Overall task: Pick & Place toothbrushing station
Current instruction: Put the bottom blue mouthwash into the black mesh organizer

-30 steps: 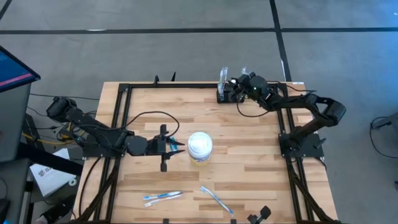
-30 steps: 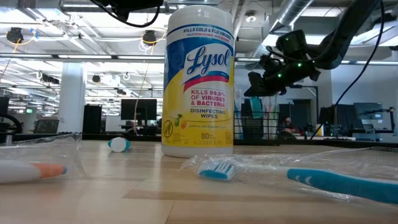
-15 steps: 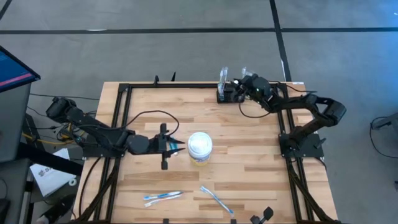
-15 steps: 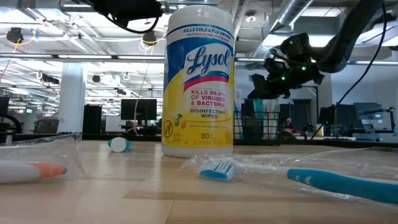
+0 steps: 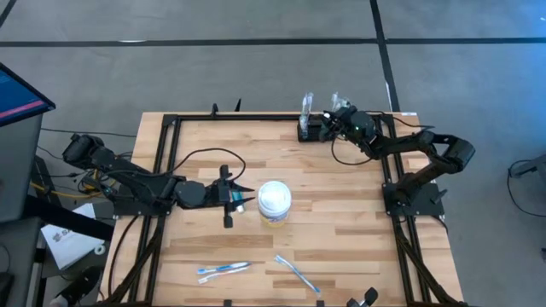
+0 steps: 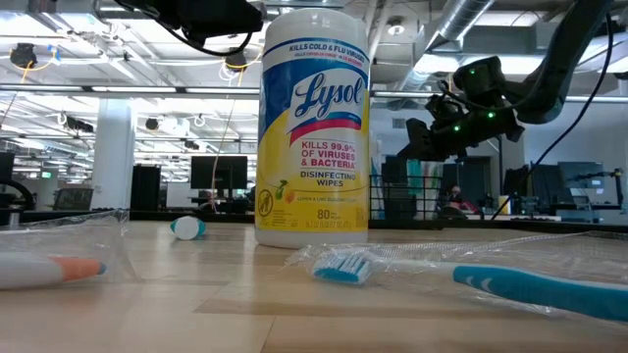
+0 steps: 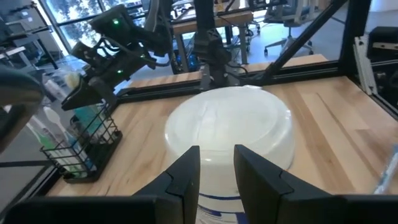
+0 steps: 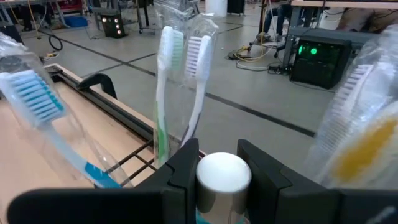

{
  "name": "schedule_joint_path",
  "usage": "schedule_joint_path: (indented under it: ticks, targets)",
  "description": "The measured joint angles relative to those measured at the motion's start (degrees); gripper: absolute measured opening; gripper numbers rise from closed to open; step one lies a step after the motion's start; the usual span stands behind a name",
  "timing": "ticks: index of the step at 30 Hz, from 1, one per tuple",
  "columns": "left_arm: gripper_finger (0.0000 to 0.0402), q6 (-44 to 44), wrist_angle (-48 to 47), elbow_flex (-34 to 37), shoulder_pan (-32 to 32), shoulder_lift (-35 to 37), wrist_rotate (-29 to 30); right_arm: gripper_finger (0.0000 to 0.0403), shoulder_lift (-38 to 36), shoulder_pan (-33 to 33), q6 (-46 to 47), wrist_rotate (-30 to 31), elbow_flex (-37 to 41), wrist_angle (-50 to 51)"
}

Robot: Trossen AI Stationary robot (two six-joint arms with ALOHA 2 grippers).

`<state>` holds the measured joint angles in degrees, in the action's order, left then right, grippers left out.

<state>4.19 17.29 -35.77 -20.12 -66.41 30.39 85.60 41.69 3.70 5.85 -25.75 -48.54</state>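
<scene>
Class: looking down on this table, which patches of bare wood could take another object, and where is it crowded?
Bare wood lies between the round white tub and the black wire rack, and right of the tub. Crowded: around the rack under the right gripper, and the front edge with wrapped toothbrushes.

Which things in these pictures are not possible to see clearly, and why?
High view: the toothbrushing station is too small to count its contents; the right tool overlaps it.
Left wrist view: the wipes tub shows its lid; the label is hidden beneath.
Low view: the orange-tipped toothbrush is cut by the left edge.
</scene>
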Motion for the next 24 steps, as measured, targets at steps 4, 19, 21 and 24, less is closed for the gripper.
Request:
schedule_joint_path:
  ticks: [4, 19, 21, 24]
  targets:
    - [0.0092, 0.0, 0.1, 0.0, 0.0, 0.0, 0.1, 0.0082, 0.0, 0.0, 0.8, 0.0, 0.0, 0.2]
    - [0.0092, 0.0, 0.4, 0.0, 0.0, 0.0, 0.0, 0.0082, 0.0, 0.0, 2.3, 0.2, 0.0, 2.6]
    - [0.0092, 0.1, 0.4, 0.0, 0.0, 0.0, 0.0, 0.0082, 0.0, 0.0, 2.4, 0.2, 0.0, 2.7]
    - [0.0092, 0.7, 0.4, 0.0, 0.0, 0.0, 0.0, 0.0082, 0.0, 0.0, 2.7, 0.2, 0.0, 2.7]
